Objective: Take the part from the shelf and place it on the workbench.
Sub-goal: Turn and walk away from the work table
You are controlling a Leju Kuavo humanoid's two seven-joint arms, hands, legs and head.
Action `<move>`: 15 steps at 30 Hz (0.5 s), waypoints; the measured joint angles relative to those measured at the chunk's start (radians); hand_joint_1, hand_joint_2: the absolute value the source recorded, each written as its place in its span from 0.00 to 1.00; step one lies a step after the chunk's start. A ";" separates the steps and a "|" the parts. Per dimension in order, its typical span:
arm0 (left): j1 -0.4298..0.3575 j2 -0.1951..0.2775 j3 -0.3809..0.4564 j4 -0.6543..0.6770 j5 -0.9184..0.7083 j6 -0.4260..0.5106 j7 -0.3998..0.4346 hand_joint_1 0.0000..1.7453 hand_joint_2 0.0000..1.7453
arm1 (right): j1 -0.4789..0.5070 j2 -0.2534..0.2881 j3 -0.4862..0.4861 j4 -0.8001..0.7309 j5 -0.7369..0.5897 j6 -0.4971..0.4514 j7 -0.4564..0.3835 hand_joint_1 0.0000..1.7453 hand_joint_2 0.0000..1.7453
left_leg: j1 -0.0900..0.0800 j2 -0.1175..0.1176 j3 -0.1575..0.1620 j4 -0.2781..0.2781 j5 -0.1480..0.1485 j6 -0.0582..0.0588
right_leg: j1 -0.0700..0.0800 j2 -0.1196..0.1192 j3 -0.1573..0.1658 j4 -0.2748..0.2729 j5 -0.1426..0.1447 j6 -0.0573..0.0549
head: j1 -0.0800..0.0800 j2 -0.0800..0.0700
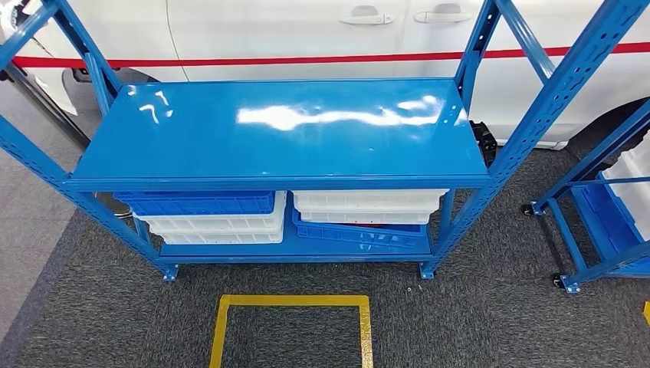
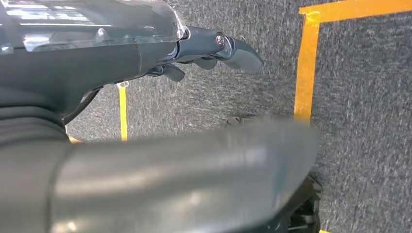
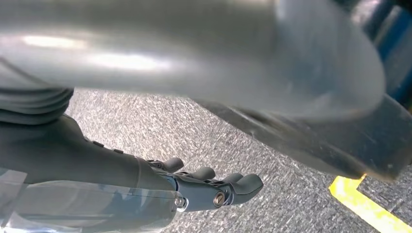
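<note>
**A:** Left hand (image 2: pixel 209 51): hangs low beside the body over grey carpet (image 2: pixel 369 121). Fingers are loosely extended with nothing in them. Right hand (image 3: pixel 204 187): the same, fingers spread a little and unloaded, above the carpet. Yellow floor tape (image 2: pixel 306 73) lies just beyond the left hand.

**B:** And outward from there?

**A:** Head view: a taped yellow square (image 1: pixel 291 300) lies on the floor directly ahead. Beyond it stands the blue shelf rack (image 1: pixel 283 182), with its long axis running side to side across the view. The top board (image 1: pixel 230 146) shows glare and no object I can make out. On the lower level there is a blue bin (image 1: pixel 195 203) over white bins on the left. On the right is a white bin stack (image 1: pixel 368 201) over a tilted blue bin (image 1: pixel 360 234).

**B:** Where is the part?

**A:** I cannot locate it. The bin interiors are hidden under the top board. I cannot identify a workbench either. A second rack (image 1: pixel 598 230) stands at the right, and a white car (image 1: pixel 291 31) is behind.

**B:** Stage?

**A:** Judgement only: bare hands facing the rack fit two readings. Either the part is out of sight in a bin, or it is already set down somewhere outside these views.

**B:** What is the deciding relation?

**A:** The rack lies forward of and above both hanging hands. It sits slightly left of the view's centre, so the left hand is marginally nearer the left bins and the right hand nearer the right stack. The part itself has to be seen before choosing an arm.
</note>
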 joint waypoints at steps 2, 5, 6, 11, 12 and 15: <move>0.000 0.000 -0.001 0.000 -0.008 0.011 0.007 0.00 1.00 | -0.001 0.000 0.000 0.000 0.001 -0.002 0.001 0.00 1.00 | 0.000 0.000 0.001 -0.001 0.000 0.000 | 0.000 0.000 0.001 0.000 0.000 0.000 | 0.000 0.000; 0.001 0.000 -0.004 0.000 -0.027 0.041 0.023 0.00 1.00 | -0.003 0.001 -0.008 0.000 -0.009 -0.010 0.010 0.00 1.00 | 0.000 0.000 0.002 -0.001 0.001 -0.003 | 0.000 0.000 0.002 0.000 0.000 0.000 | 0.000 0.000; 0.001 0.000 -0.005 0.000 -0.037 0.051 0.029 0.00 1.00 | -0.004 0.001 -0.012 0.000 -0.013 -0.014 0.015 0.00 1.00 | 0.000 0.000 0.002 -0.001 0.001 -0.004 | 0.000 0.000 0.003 0.000 0.000 -0.001 | 0.000 0.000; 0.004 0.005 -0.034 0.000 -0.106 0.083 0.088 0.00 1.00 | -0.007 0.002 -0.035 -0.001 -0.024 -0.044 -0.004 0.00 1.00 | 0.000 0.000 0.006 -0.001 0.001 -0.005 | 0.000 0.000 0.007 0.000 0.000 0.000 | 0.000 0.000; 0.005 0.007 -0.039 0.000 -0.112 0.084 0.098 0.00 1.00 | -0.008 0.002 -0.039 -0.001 -0.026 -0.049 -0.009 0.00 1.00 | 0.000 0.000 0.007 -0.001 0.001 -0.005 | 0.000 0.000 0.008 0.000 0.000 0.000 | 0.000 0.000; 0.008 0.012 -0.052 0.000 -0.125 0.089 0.116 0.00 1.00 | -0.012 0.002 -0.049 -0.001 -0.030 -0.057 -0.018 0.00 1.00 | 0.000 0.000 0.008 -0.001 0.001 -0.005 | -0.002 0.000 0.010 0.000 0.000 0.000 | 0.001 0.000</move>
